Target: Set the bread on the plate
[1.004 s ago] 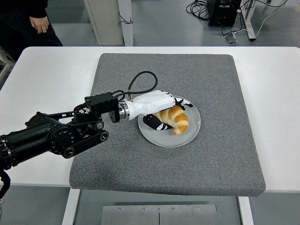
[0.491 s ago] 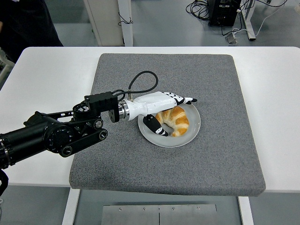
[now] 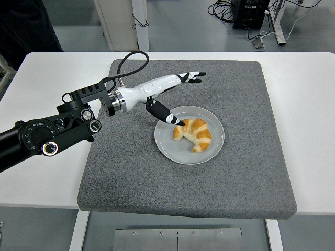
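Bread (image 3: 193,133) sits on the plate (image 3: 166,144), plate on grey mat (image 3: 125,172) on the white counter (image 3: 47,89). Left hand (image 3: 159,91) above plate's far-left rim, fingers (image 3: 191,76) spread apart, holding nothing, thumb pointing down toward the bread, not touching.

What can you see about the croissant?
The croissant is golden brown with darker ridges across its top and is curved like a crescent. It looks flaky and whole. It lies flat on the grey plate, a little right of the middle, with one end pointing down toward the near rim. Only the plate touches it; the left hand is open and lifted off it.
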Robot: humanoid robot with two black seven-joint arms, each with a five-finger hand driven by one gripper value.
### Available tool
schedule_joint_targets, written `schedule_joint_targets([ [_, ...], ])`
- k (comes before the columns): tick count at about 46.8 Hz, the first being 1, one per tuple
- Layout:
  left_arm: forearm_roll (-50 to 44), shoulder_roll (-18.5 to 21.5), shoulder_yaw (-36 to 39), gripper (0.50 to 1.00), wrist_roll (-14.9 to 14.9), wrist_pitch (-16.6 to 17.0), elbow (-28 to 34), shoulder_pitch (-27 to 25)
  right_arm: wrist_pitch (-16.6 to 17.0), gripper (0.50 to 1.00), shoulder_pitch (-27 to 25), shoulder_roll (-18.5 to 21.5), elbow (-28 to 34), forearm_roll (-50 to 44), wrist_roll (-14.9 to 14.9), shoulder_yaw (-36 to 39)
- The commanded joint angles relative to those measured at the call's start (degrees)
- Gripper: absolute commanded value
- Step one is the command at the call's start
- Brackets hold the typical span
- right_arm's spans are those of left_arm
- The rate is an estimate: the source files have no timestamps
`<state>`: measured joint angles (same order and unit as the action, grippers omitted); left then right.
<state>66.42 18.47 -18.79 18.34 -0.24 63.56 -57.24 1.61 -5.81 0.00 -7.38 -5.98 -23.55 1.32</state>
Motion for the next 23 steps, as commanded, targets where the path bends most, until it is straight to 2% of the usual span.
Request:
schedule_joint_targets([
  [1,-5.1,0.5,-0.2,0.971,-0.1,0.4,0.0,-0.1,0.1,1.000,0.0,0.0,0.0,0.0,0.0,0.0],
  [6,-11.2,1.3,-0.2,0.971,-0.1,0.9,-0.1,-0.5,0.0,1.000,0.0,0.0,0.0,0.0,0.0,0.0],
  [15,-18.4,1.9,-0.3,0.969,0.2,4.5,-2.2,-0.5,0.0,1.000,0.0,0.0,0.0,0.0,0.0,0.0],
  [19,-22.4,1.7,-0.5,0.969,0.2,6.8,-2.8,-0.4,0.1,1.000,0.0,0.0,0.0,0.0,0.0,0.0],
  [23,-28.4,1.3,-2.5,0.968,0.2,10.6,-3.7,-0.1,0.0,1.000,0.0,0.0,0.0,0.0,0.0,0.0],
])
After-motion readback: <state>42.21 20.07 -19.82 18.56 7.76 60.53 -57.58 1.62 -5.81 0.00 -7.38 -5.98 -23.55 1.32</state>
